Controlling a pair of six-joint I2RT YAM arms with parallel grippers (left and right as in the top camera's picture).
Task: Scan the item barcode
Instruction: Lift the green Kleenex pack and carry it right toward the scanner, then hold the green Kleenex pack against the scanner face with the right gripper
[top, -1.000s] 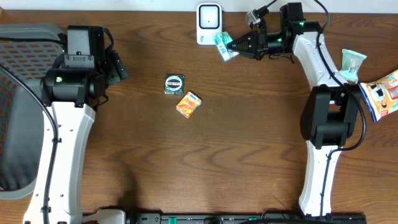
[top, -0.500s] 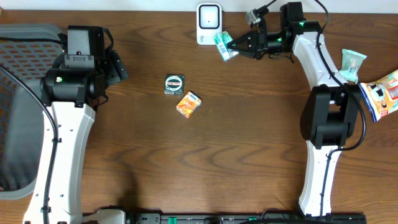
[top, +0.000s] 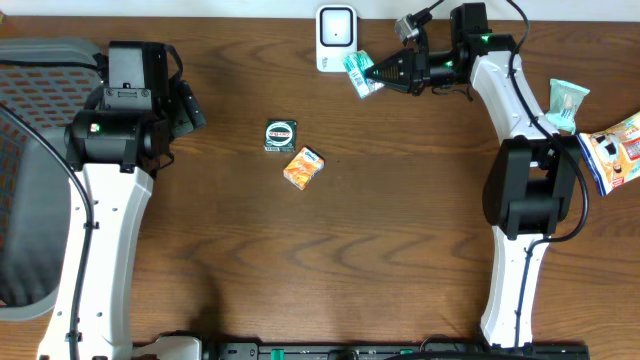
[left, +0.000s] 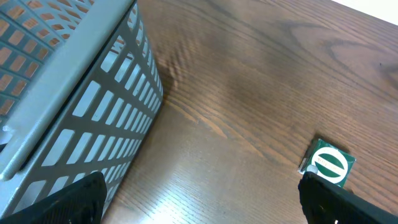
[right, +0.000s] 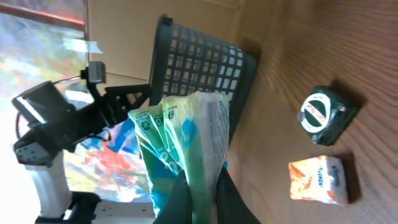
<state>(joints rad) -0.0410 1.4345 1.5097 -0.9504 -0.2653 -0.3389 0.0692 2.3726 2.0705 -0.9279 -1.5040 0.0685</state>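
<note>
The right gripper (top: 371, 72) is staying fully closed on a soft green-and-white plastic packet (top: 357, 73). It is pinching the packet by one edge, and in the right wrist view the rest of the packet is standing out past the fingertips. The packet is hanging above the brown wooden table (top: 400, 220), at the far side, just beside the lower right corner of the white box-shaped barcode scanner (top: 336, 38). I cannot tell if the two are touching.

The coming move is depending on this relation. From the claw, the scanner is lying toward the robot's left and a little farther from the bases, with the packet between them. The long axis of the packet is running slanted across the scanner's corner, not squarely before its window, so I judge that a small shift to the left and a turn of the wrist are needed. Where the barcode is printed is not showing.

The right arm is much nearer to the scanner. The left gripper (top: 192, 108) is standing wide open and empty, well apart, near the grey mesh basket (top: 60, 47). A dark green square box with a round label (top: 280, 135) and a small orange packet (top: 303, 167) are lying at mid-table.
</note>
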